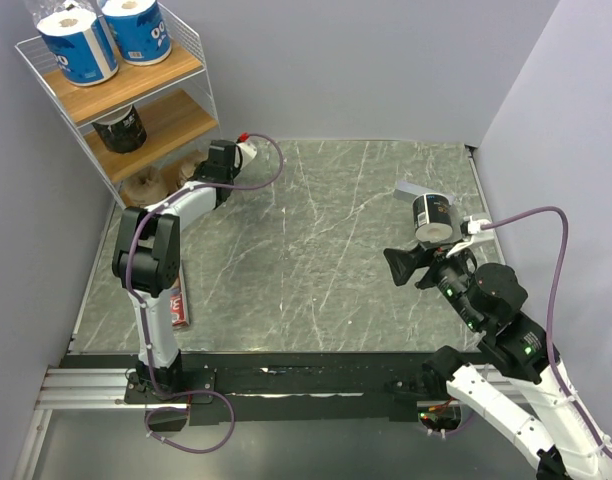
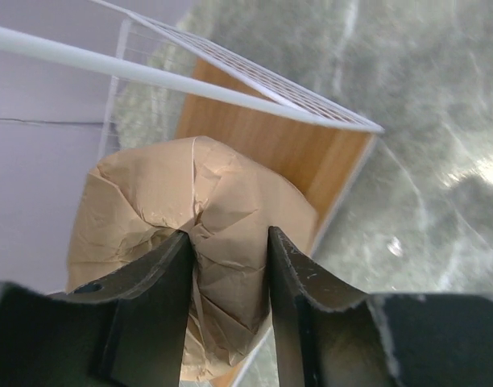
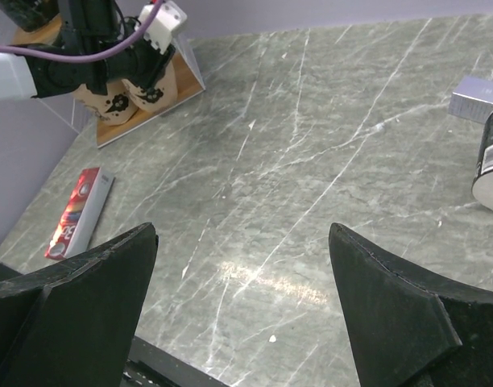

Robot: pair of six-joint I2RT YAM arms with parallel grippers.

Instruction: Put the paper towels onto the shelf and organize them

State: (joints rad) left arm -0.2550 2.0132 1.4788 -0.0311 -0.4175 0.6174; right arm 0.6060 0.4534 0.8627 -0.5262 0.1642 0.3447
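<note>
The shelf (image 1: 176,120) stands at the far left. Two blue-wrapped rolls (image 1: 78,45) sit on its top board and one black-wrapped roll (image 1: 120,130) on the middle board. My left gripper (image 1: 193,173) reaches in at the bottom board (image 2: 263,137); in the left wrist view it (image 2: 229,235) is part open around the crumpled top of a tan-brown roll (image 2: 150,201) resting on that board. A second tan roll (image 3: 109,105) appears to stand beside it. Another black-wrapped roll (image 1: 433,218) lies on the table at the right, also seen in the right wrist view (image 3: 492,157). My right gripper (image 1: 408,268) is open and empty just in front of it.
A small grey block (image 1: 414,190) lies behind the black roll on the table. A flat red box (image 1: 179,305) lies by the left arm's base, near the table's left edge. Walls close in on the left, back and right sides.
</note>
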